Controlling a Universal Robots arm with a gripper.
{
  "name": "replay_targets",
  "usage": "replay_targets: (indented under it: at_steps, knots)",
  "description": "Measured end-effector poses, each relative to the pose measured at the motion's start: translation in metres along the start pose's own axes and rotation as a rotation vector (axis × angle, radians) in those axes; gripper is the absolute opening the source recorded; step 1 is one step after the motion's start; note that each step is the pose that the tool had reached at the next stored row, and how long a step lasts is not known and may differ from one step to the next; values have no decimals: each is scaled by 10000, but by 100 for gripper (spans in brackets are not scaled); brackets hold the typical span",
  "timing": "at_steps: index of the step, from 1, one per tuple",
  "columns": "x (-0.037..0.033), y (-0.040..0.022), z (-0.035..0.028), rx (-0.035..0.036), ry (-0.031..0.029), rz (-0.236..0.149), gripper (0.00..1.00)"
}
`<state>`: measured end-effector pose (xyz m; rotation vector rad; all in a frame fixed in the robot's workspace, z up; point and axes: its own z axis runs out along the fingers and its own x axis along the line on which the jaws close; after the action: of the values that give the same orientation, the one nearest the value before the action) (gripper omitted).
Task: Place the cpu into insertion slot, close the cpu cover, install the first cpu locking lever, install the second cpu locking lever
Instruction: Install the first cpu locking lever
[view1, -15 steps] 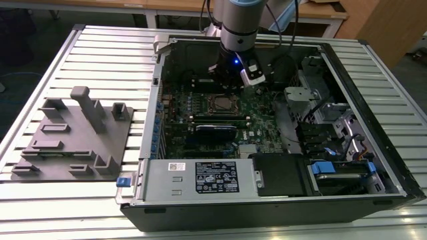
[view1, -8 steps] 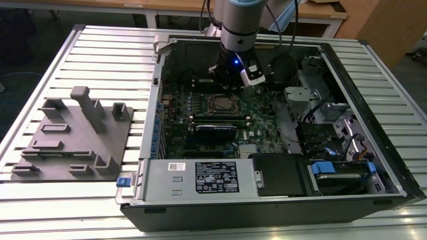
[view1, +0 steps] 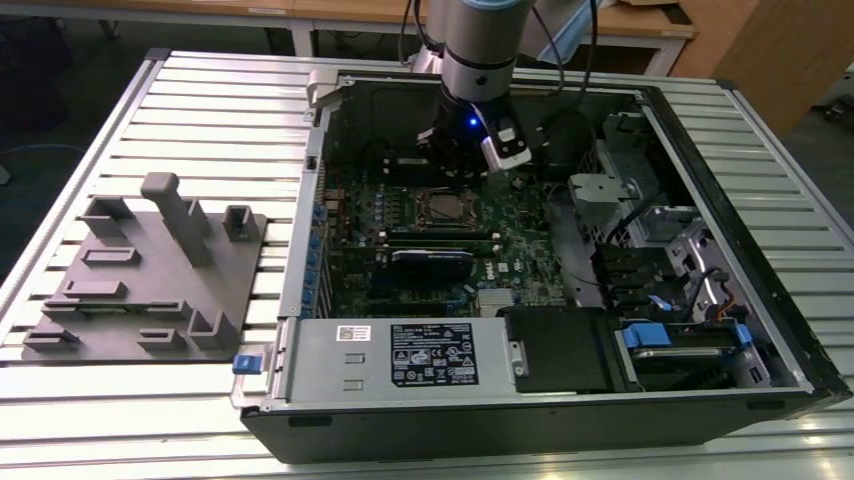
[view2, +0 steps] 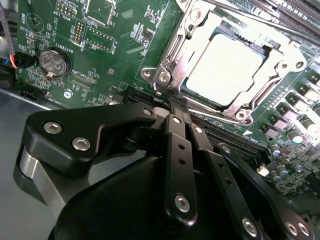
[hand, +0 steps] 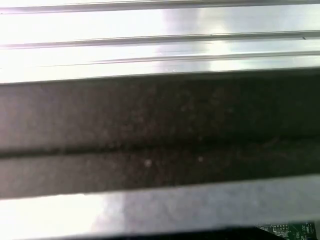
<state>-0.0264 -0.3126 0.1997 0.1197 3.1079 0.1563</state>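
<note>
**Fingertips at socket corner, chip seated**

Exterior view: the arm (view1: 478, 60) drops from upper centre into the open computer case (view1: 534, 425). Its wrist covers the board just behind the insertion slot (view1: 441, 207), and the slot's contents are too dark to tell. A grey fixture tray (view1: 134, 290) sits on the slatted table (view1: 214, 110) at the exterior view's left.

Second wrist view: the cpu (view2: 224, 67) lies flat in the slot, with the cpu cover (view2: 197, 30) down around it. The gripper (view2: 172, 102) has its black fingers pressed together, tips at the socket's corner. Cannot tell whether they pinch a lever. Its body hides part of the green circuit board (view2: 105, 55).

First wrist view: bright slats, a dark band and a sliver of board.
</note>
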Motion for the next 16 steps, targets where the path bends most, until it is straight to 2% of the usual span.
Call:
replay_targets:
  at_steps: [8,16]
  knots:
    - [-3,-2,19,41,0,-1,10]
    - [-11,-2,24,49,1,-1,10]
